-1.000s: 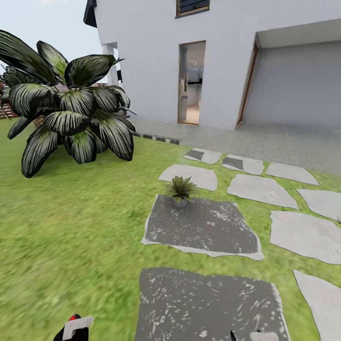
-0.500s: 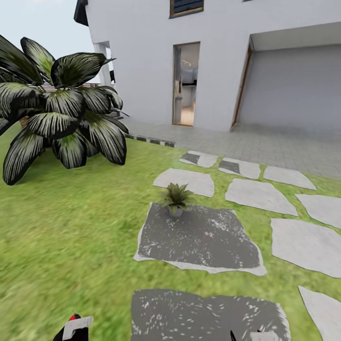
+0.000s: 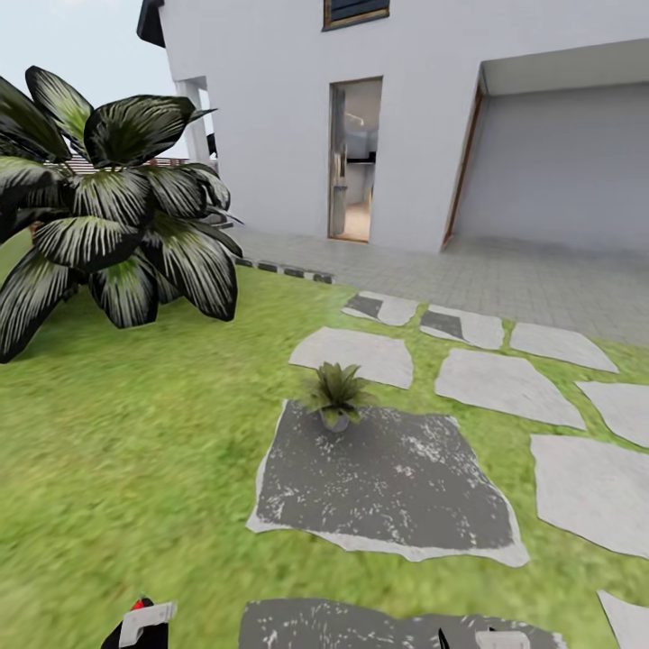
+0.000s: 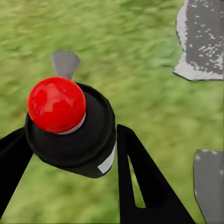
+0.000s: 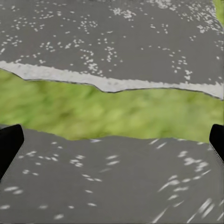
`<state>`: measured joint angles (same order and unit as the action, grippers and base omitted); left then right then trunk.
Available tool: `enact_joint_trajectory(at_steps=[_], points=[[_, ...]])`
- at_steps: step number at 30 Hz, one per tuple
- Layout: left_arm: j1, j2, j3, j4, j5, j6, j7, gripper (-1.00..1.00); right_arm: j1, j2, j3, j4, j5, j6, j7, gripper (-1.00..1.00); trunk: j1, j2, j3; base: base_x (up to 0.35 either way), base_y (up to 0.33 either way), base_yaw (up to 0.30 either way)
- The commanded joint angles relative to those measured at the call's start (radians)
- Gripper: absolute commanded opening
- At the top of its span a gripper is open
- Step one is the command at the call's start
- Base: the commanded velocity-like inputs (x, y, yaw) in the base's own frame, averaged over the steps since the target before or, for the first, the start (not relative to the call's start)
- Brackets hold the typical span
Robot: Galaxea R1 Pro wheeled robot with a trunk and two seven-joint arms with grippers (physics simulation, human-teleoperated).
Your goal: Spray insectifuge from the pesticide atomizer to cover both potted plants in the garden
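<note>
One potted plant (image 3: pixel 335 397), a low rosette of pointed green leaves, stands at the far edge of a dark grey stone slab (image 3: pixel 388 487) in the garden lawn (image 3: pixel 135 433) ahead of me. My left gripper (image 4: pixel 70 140) is shut on the pesticide atomizer (image 4: pixel 70 126), whose black body carries a red round top and a white patch. The atomizer (image 3: pixel 144 622) also peeks in at the lower left edge of the head view. My right gripper (image 5: pixel 112 140) is open above a slab and a strip of grass, with nothing between its black fingertips (image 5: pixel 9 144).
A big bush with dark striped leaves (image 3: pixel 108 207) fills the left side. Pale stepping stones (image 3: pixel 505 388) lead right toward grey paving (image 3: pixel 505 270) before a white house with an open doorway (image 3: pixel 353 162) and a garage recess (image 3: pixel 568 171).
The whole head view has shifted: slabs and potted plant sit lower and nearer, the bush further left, so the camera has moved forward. Both arms keep their place in the picture.
</note>
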<state>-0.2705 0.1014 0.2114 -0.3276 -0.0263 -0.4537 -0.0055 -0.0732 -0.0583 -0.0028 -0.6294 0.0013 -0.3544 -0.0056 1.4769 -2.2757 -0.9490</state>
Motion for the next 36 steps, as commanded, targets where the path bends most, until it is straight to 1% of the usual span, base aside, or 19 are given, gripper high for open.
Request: enact_joint_trajectory(at_steps=[1,8,13,24,29,34,36], points=[[-0.001,0.000,0.003,0.001,-0.003,-0.003,-0.001,-1.00,0.000,0.000,0.000,0.001,0.000,-0.003,-0.001,1.00,0.000,0.000,-0.001,0.339,0.000,0.000],[-0.001,0.000,0.003,0.001,-0.003,-0.003,-0.001,-1.00,0.000,0.000,0.000,0.001,0.000,-0.003,-0.001,1.00,0.000,0.000,-0.001,0.339,0.023,-0.018],[-0.001,0.000,0.003,0.001,-0.003,-0.003,0.000,-1.00,0.000,0.000,0.000,0.002,0.000,-0.003,-0.001,1.00,0.000,0.000,-0.001,0.331,0.125,-0.203],[-0.001,-0.001,0.003,-0.001,-0.003,-0.002,-0.002,-1.00,0.000,0.000,0.000,0.003,0.001,-0.002,0.000,1.00,0.000,0.000,-0.001,0.280,0.227,-0.287],[-0.001,-0.008,-0.004,-0.013,-0.008,-0.004,0.003,-1.00,0.000,0.000,0.000,0.004,0.002,-0.002,0.001,1.00,0.000,0.000,-0.001,0.203,0.267,-0.064],[-0.001,0.000,0.002,-0.011,-0.006,-0.004,-0.003,-1.00,0.000,0.000,0.000,0.009,-0.001,-0.002,0.001,1.00,0.000,0.000,-0.001,0.180,0.283,-0.004],[-0.001,0.008,0.003,-0.010,-0.006,-0.004,-0.005,-1.00,0.000,0.002,0.000,0.006,-0.003,-0.002,0.001,1.00,0.000,0.000,-0.001,0.221,0.268,-0.001]])
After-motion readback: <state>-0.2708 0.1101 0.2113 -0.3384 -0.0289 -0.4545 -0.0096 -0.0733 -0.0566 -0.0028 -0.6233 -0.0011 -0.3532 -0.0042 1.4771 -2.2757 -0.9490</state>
